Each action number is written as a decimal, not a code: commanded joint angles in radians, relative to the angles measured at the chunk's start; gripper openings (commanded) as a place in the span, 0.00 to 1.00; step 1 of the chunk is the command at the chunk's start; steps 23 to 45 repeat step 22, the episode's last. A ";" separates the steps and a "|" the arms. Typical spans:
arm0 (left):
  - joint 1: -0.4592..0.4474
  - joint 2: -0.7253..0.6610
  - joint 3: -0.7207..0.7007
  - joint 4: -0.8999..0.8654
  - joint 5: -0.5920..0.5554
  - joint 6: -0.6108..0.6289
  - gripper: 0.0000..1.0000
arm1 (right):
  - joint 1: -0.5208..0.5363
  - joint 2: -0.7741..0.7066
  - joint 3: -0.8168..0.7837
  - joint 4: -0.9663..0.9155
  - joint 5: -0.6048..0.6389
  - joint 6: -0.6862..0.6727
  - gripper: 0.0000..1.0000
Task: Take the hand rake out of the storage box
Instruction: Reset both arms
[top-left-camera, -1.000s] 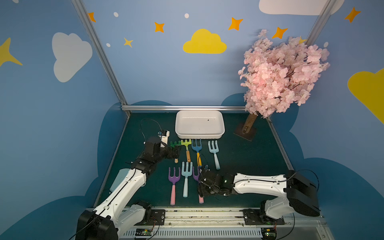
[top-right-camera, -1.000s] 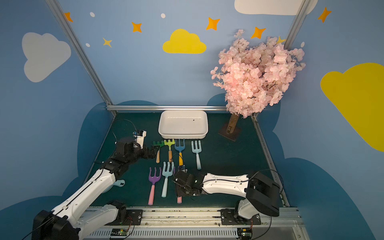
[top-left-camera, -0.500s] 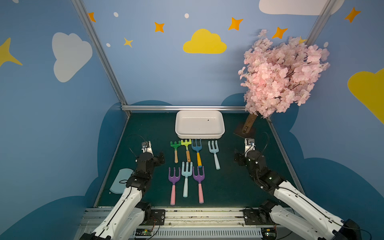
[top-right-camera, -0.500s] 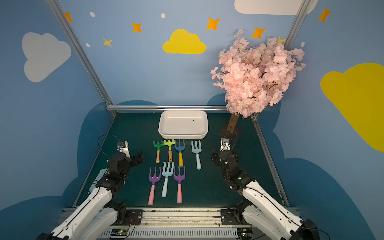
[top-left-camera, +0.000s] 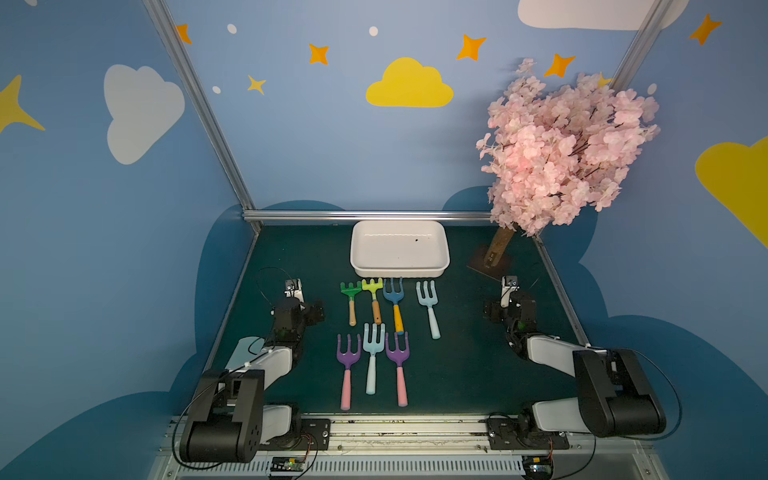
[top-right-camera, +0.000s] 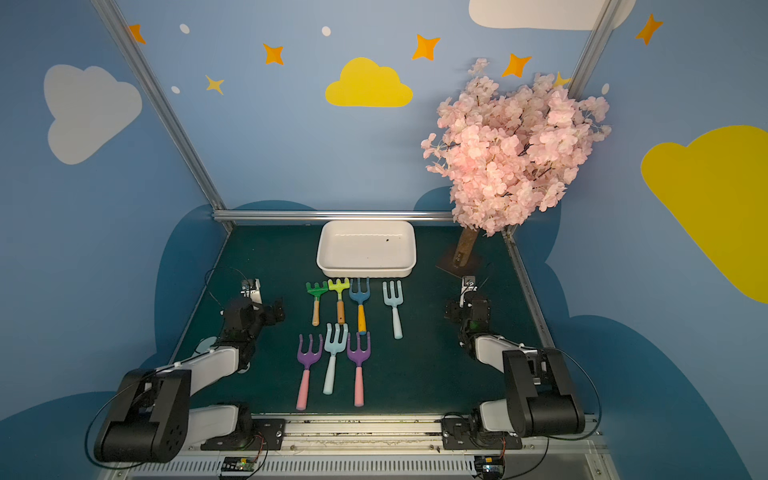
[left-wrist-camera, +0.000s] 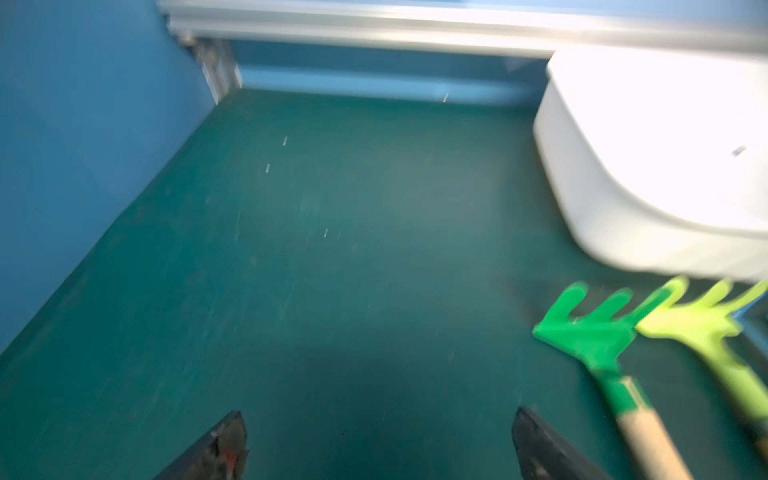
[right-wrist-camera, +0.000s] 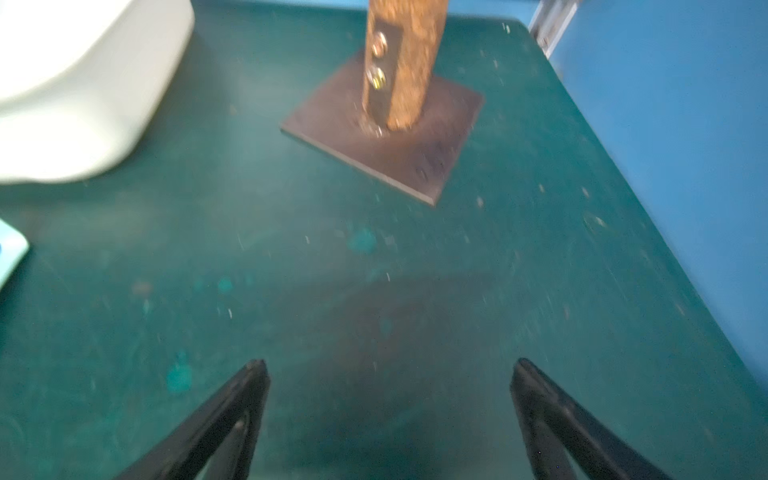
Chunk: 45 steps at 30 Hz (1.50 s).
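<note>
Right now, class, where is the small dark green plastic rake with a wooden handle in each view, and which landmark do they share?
In a top view: dark green plastic rake, left end of the row before the shallow white plastic storage box.
In a top view: same spot.
Left wrist: shown, beside a lime-green plastic rake.
Right wrist: not in it.
Shared landmark: the storage box, in all four.

Storage box (top-left-camera: 399, 272) centred at tabletop (top-left-camera: 478, 374) far edge. Back row of four rakes (top-left-camera: 393, 293) just before it, heads toward box. Front row of three rakes (top-left-camera: 373, 345) nearer front edge. Tree stand (top-left-camera: 482, 264) near far right corner.
</note>
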 joint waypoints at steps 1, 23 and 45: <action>0.034 0.227 -0.046 0.424 0.189 0.040 1.00 | -0.039 0.121 -0.057 0.396 -0.055 0.004 0.95; 0.034 0.252 0.058 0.279 0.174 0.054 1.00 | -0.033 0.120 -0.050 0.366 -0.032 0.007 0.95; 0.034 0.252 0.058 0.279 0.174 0.054 1.00 | -0.033 0.120 -0.050 0.366 -0.032 0.007 0.95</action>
